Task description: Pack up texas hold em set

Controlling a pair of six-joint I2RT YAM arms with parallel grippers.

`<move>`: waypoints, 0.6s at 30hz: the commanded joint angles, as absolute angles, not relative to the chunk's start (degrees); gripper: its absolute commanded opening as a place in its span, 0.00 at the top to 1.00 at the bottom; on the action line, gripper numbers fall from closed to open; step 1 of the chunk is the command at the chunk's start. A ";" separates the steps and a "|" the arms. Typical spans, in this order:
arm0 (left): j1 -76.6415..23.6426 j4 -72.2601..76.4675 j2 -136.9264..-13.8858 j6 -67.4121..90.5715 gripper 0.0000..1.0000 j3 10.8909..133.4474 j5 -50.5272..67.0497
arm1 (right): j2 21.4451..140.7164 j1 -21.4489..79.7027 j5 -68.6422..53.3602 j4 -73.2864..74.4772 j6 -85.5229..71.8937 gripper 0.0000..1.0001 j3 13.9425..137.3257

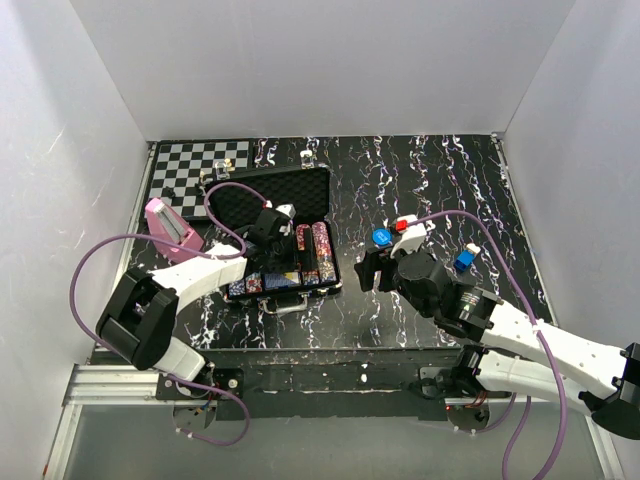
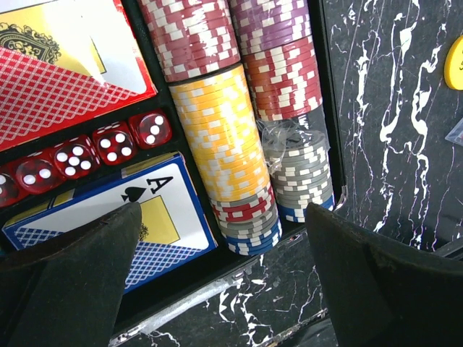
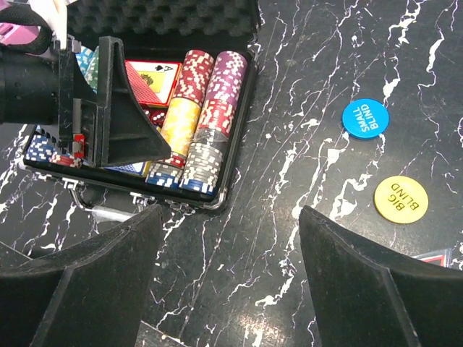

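Left wrist: gaping pincer over briefcase

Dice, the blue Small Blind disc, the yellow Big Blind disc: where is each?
red dice (image 2: 114, 142), left wrist view, top face of one die in the row.
blue Small Blind disc (image 3: 365, 117), right wrist view, middle of its printed face.
yellow Big Blind disc (image 3: 401, 199), right wrist view, middle of its printed face.

I see a glossy black white-veined marble-look tabletop, dimpled matt black foam lid lining and shiny translucent red plastic dice. Crinkly clear film wraps the grey-white chip stack. The right gripper has matt, grainy black fingers.
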State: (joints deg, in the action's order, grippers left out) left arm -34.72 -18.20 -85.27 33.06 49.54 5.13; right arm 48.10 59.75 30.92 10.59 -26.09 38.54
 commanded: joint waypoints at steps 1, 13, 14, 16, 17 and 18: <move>-35.77 -18.54 -86.92 34.45 0.02 45.89 3.60 | 46.93 59.68 33.49 10.90 -27.51 0.17 38.67; -35.86 -28.20 -78.15 29.19 0.02 55.97 -2.89 | 48.25 53.90 33.23 18.09 -29.09 0.15 42.18; -35.86 -29.60 -77.26 28.14 0.02 57.55 -3.94 | 48.25 52.14 32.00 19.06 -29.09 0.15 42.88; -35.34 -31.72 -75.51 25.94 0.02 61.07 -5.53 | 48.86 48.88 30.33 21.87 -29.35 0.14 44.11; -34.81 -32.69 -74.72 24.71 0.02 62.04 -5.62 | 49.30 47.48 29.45 22.93 -29.18 0.14 44.82; -34.37 -33.39 -73.84 23.57 0.02 62.92 -5.62 | 49.92 45.89 28.57 24.16 -29.35 0.14 45.52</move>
State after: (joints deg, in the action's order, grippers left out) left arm -35.51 -28.49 -80.62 29.32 56.66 -1.54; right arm 48.90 50.41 31.20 19.44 -28.38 40.84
